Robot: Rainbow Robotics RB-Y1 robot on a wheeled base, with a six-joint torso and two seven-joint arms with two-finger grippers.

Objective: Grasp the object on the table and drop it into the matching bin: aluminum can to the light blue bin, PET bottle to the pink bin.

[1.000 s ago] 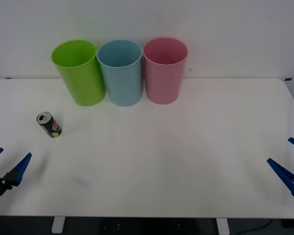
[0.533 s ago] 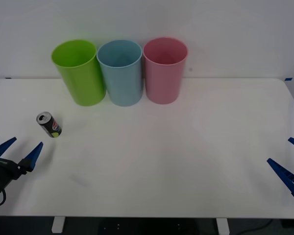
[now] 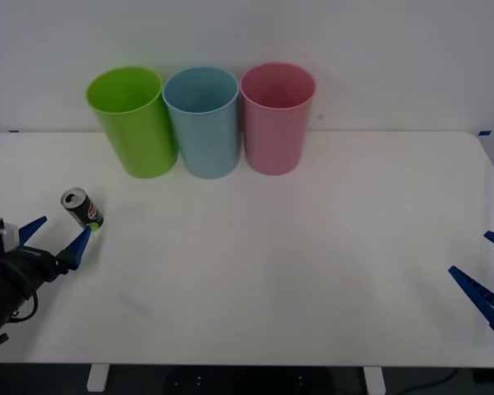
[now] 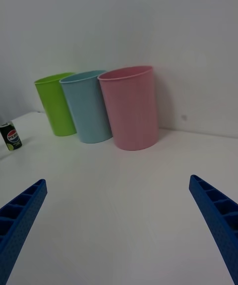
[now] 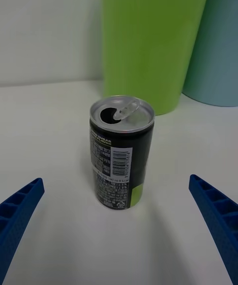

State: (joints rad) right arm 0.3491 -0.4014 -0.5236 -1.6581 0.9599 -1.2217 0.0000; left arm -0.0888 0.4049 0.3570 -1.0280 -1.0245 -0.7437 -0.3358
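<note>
Now upright aluminum can [image 3: 82, 209] just ahead of left hand [image 3: 56, 237] — fingers spread wide, empty

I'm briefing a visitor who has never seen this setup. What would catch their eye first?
Three tall bins stand in a row at the table's far edge: lime green bin, light blue bin, pink bin. Next, the small black aluminum can stands upright near the left side, with the open left claw just short of it. The right claw waits open at the right edge.
</note>
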